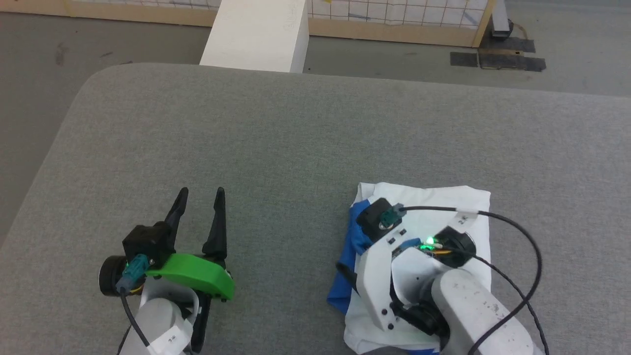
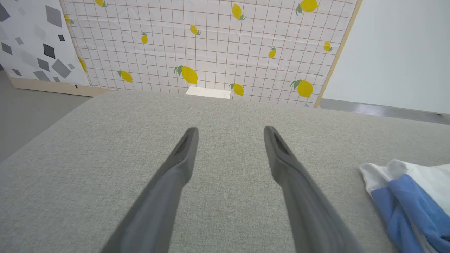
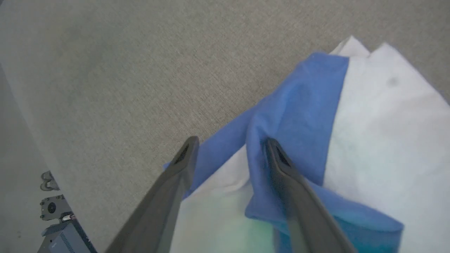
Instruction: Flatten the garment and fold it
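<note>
Leftward, wide grey surface [image 1: 276,148] past garment [image 1: 443,197].

The garment [image 1: 434,202] lies on the near right part of a fabric-covered table [image 1: 296,138] — the right gripper [image 3: 231,142] is directly above the garment's left edge, with a fold of cloth between its fingers. The left gripper [image 1: 202,192] is over bare tabletop to the garment's left, well apart from it. Beyond the table's far edge a box [image 1: 256,34] stands on the floor [image 1: 29,74] — a panel wall [image 1: 394,12] runs behind it.
</note>
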Robot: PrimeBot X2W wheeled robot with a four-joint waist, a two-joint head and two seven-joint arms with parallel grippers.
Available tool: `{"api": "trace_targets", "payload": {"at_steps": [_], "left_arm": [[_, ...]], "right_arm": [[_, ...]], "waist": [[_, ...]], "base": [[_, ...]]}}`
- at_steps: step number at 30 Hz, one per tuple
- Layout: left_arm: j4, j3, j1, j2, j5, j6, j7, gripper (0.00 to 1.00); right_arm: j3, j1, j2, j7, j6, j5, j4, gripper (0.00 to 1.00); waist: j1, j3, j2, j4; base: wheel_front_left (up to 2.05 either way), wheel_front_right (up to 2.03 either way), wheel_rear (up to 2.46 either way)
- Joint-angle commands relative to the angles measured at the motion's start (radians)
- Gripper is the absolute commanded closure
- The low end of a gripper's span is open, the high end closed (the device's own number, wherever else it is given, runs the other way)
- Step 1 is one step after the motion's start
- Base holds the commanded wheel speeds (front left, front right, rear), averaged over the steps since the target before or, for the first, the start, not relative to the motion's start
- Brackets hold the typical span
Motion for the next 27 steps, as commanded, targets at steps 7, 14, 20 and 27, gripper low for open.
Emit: {"api": "trace_targets", "payload": {"at_steps": [7,14,20,27], "left_arm": [[-0.004,0.027,0.009,-0.002,0.015,-0.009,-0.005,0.0],[-0.019,0.045,0.035,-0.004,0.022,-0.01,-0.005,0.0],[-0.022,0.045,0.041,-0.009,0.026,-0.013,-0.005,0.0],[-0.017,0.036,0.041,-0.014,0.027,-0.019,-0.005,0.0]], "right_arm": [[-0.157,0.04,-0.001,-0.313,-0.002,0.083,-0.228,0.0],[-0.416,0.191,-0.001,-0.47,-0.002,0.117,-0.347,0.0],[-0.547,0.277,-0.001,-0.465,-0.002,0.185,-0.248,0.0],[-0.548,0.284,-0.001,-0.362,-0.002,0.216,-0.043,0.0]], "waist": [[-0.0001,-0.054,0.0,-0.066],[-0.0001,-0.082,0.0,-0.112],[-0.0001,-0.087,0.0,-0.12],[-0.0001,-0.081,0.0,-0.104]], "base": [[0.0,0.0,0.0],[0.0,0.0,0.0],[0.0,0.0,0.0],[0.0,0.0,0.0]]}}
